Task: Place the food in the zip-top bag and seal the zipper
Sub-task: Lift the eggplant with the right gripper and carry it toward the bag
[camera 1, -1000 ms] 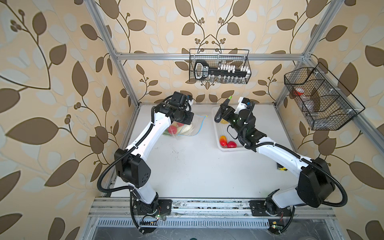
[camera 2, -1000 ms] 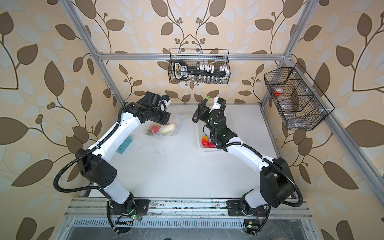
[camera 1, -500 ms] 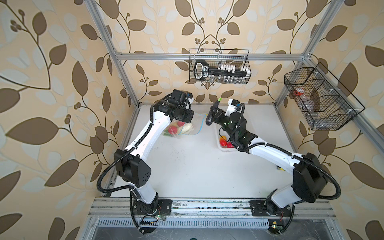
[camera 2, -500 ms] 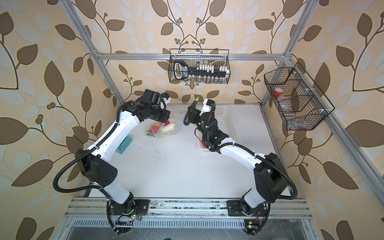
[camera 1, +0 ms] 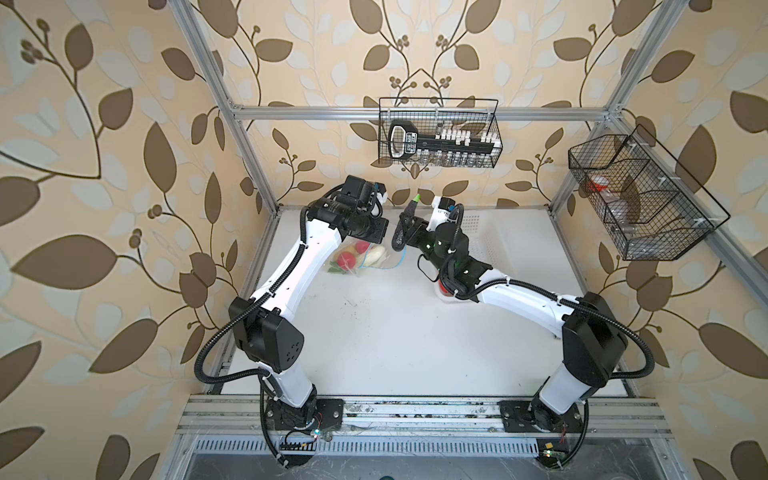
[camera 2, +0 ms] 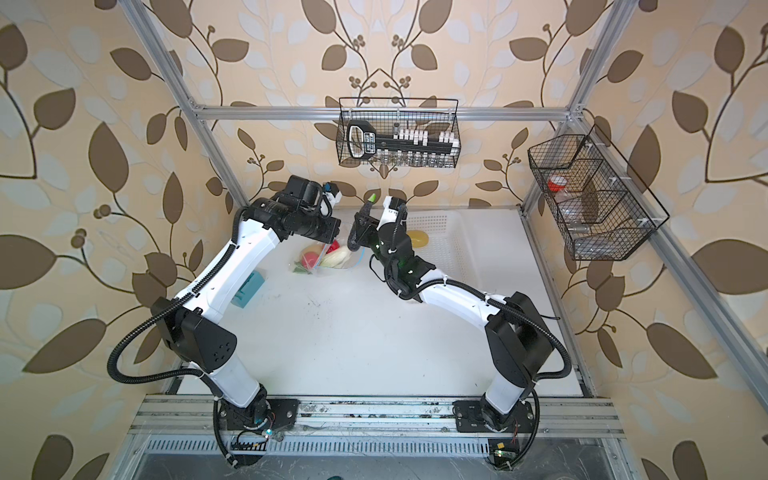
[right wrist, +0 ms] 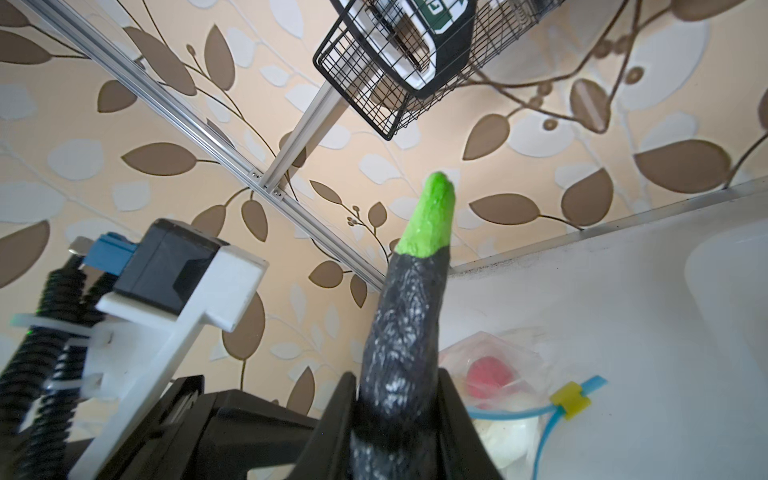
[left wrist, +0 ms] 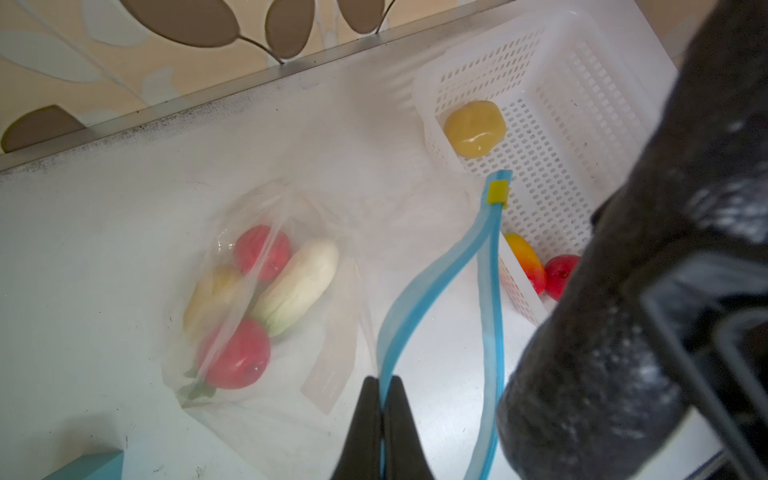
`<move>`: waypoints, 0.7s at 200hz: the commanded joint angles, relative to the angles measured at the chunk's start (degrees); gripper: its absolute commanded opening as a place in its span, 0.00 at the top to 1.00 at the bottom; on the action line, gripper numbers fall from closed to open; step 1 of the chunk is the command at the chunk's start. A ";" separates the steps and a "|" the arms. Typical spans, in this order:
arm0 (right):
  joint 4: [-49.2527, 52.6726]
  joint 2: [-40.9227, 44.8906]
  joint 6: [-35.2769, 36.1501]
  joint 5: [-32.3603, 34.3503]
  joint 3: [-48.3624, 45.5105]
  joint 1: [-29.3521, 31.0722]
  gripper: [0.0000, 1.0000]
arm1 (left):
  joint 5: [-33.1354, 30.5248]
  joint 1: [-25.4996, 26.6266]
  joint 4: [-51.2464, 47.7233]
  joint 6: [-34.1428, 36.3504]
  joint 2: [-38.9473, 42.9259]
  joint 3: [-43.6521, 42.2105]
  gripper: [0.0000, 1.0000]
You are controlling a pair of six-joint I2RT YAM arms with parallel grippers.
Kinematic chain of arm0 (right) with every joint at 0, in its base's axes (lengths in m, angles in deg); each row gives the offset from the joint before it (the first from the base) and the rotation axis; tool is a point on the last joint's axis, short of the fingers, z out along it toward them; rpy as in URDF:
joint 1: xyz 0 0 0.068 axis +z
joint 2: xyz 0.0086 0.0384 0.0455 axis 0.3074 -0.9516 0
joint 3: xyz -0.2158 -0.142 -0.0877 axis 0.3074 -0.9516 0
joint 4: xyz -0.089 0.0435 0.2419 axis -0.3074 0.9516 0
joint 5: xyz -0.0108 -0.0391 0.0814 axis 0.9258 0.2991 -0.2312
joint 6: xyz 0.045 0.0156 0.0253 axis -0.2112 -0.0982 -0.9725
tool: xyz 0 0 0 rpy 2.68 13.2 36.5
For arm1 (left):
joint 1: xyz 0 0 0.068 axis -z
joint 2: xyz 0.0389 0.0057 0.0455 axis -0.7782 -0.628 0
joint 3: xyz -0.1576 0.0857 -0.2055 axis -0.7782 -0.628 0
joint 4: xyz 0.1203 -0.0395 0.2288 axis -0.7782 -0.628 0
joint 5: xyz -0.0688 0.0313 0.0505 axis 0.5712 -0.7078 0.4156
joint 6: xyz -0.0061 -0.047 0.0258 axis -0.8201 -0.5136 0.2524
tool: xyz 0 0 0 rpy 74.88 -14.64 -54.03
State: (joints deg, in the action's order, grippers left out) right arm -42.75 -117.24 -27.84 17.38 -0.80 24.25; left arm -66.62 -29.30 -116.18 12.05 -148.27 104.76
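The clear zip-top bag point(left wrist: 291, 208) lies at the back left of the table point(camera 1: 357, 266) and holds two red tomatoes point(left wrist: 235, 355), a white-green cabbage point(left wrist: 297, 286) and a potato point(left wrist: 212, 291). My left gripper point(left wrist: 381, 384) is shut on one lip of the blue zipper point(left wrist: 419, 286), lifting it so the mouth gapes; its yellow slider point(left wrist: 497, 193) sits at the far end. My right gripper point(right wrist: 397, 386) is shut on the dark eggplant point(right wrist: 409, 316), held with its green tip up just beside the bag's mouth point(camera 1: 401, 232).
The white perforated basket point(left wrist: 582, 104) stands right of the bag and holds a potato point(left wrist: 475, 129), a mango point(left wrist: 528, 262) and a red tomato point(left wrist: 561, 276). A teal block point(camera 2: 249, 286) lies at the table's left edge. Wire baskets point(camera 1: 438, 133) hang on the walls.
My right arm has swung left from over the white basket to the bag's mouth, carrying the eggplant. The left gripper has kept its hold on the zipper.
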 commanded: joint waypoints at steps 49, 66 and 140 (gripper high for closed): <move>1.08 -5.71 0.52 2.14 5.86 1.62 0.82 | 0.90 0.35 -0.93 -0.25 -0.72 4.09 1.00; 0.97 -6.43 0.37 2.00 6.08 1.71 0.82 | 0.96 0.35 -0.99 -0.26 -0.98 4.50 1.00; -2.28 -6.75 1.97 -0.43 3.69 2.67 0.83 | 0.03 0.35 -0.32 -0.07 -1.73 5.06 1.00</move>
State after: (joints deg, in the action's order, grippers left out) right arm -42.16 -123.47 -26.96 18.12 3.14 26.35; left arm -66.62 -29.30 -116.22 11.83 -149.88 106.99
